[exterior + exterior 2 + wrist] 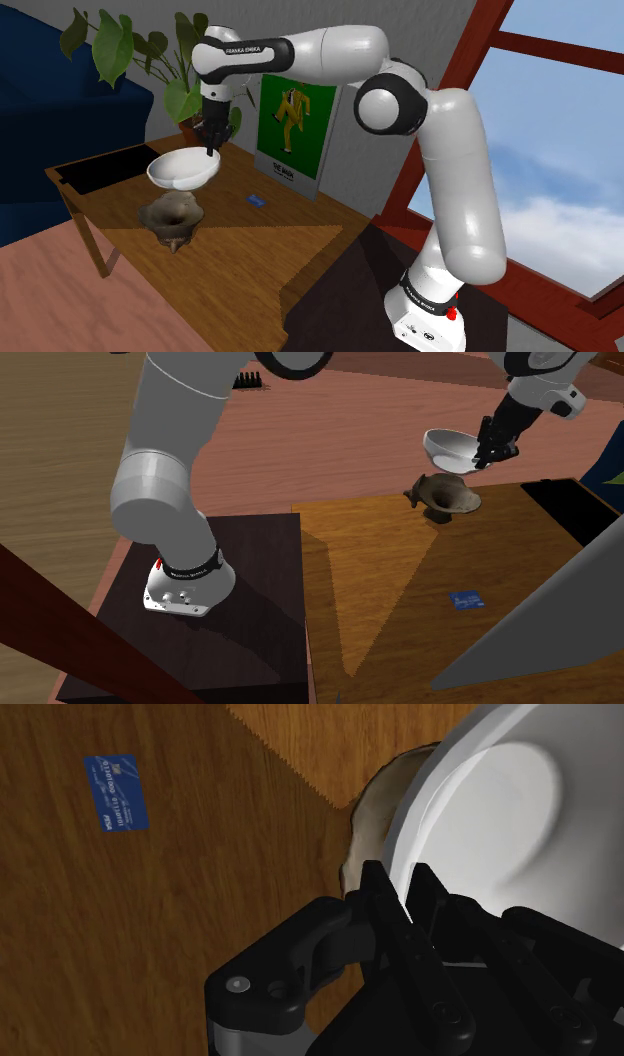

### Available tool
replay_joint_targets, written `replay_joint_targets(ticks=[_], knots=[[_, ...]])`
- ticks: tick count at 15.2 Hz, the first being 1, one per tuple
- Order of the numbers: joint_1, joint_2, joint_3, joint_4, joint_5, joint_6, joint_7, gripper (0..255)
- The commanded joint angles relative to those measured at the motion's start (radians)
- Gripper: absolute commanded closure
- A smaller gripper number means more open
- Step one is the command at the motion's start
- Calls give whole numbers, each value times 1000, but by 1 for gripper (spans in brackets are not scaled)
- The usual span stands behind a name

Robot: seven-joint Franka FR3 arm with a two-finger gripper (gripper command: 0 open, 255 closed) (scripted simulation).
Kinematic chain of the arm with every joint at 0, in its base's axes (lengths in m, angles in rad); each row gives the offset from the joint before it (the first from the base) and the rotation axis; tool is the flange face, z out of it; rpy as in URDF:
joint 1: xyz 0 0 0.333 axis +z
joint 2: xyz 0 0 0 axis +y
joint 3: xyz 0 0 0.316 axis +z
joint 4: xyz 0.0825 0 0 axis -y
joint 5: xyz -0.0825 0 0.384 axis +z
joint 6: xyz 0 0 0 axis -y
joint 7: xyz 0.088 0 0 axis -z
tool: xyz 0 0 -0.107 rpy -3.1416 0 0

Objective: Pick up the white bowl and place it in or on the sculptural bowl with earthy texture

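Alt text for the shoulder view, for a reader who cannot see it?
The tool holds a white bowl by its rim, in the air above a brown sculptural bowl on a wooden table. A blue card lies nearby.

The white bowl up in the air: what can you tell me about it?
The white bowl is plain, smooth and shallow, with a wide rim and nothing inside. It hangs open side up, the black gripper pinching its rim. Below it stands the brown sculptural bowl on the wooden table; the two seem not to touch.
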Motion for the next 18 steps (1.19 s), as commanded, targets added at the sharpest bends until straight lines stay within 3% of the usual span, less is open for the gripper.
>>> replay_joint_targets(ticks=[1, 4, 18], knots=[[8, 105, 9, 174, 0, -63, 37, 255], [12, 293, 23, 504, -2, -196, 93, 255], [23, 283, 22, 300, 6, -5, 58, 255]])
